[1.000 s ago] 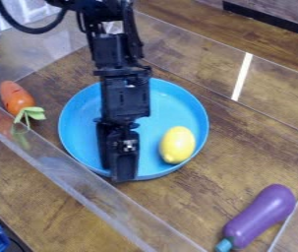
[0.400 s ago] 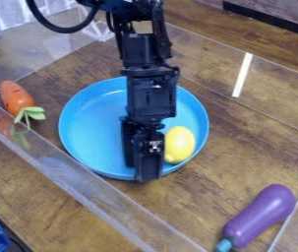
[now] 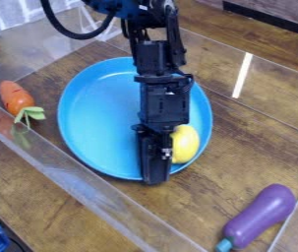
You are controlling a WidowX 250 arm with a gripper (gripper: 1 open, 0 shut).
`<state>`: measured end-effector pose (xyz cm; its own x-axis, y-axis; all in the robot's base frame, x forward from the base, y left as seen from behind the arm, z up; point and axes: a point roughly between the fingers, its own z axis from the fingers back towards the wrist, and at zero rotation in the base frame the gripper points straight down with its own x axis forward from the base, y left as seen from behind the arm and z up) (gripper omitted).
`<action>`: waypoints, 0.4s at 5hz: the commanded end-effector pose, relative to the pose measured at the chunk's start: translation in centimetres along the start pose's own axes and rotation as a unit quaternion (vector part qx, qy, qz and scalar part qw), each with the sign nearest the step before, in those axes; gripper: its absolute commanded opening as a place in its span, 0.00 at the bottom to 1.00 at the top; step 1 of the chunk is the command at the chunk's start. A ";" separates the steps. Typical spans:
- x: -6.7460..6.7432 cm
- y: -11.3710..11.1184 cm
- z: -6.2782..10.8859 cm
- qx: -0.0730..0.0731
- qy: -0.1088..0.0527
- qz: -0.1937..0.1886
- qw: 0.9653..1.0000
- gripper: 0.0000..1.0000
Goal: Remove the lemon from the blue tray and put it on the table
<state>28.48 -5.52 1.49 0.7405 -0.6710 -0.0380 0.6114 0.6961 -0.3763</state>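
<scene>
Over the blue tray (image 3: 92, 118), arm steeply down, gripper (image 3: 160, 162) beside lemon (image 3: 186, 143), jaws closed on the tray's rim

No readable text, labels, brands, numbers or signs anywhere: none on blue tray (image 3: 92, 108), none on arm above it, none on table (image 3: 263, 118) around it.

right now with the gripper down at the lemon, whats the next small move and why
Probably keep hold of the tray's rim and go on lifting to tip it. The gripper is low at the blue tray's near rim, right against the lemon, which still lies in the tray. The jaws already grip the rim, so tipping the tray further can roll the lemon out onto the table.
</scene>
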 end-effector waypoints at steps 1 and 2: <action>0.5 0.7 0.6 0.016 -0.015 0.004 1.000 0.00; 0.5 0.7 0.9 0.018 -0.016 0.001 1.000 0.00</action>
<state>28.71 -5.55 1.71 0.7392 -0.6728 -0.0304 0.6172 0.6948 -0.3692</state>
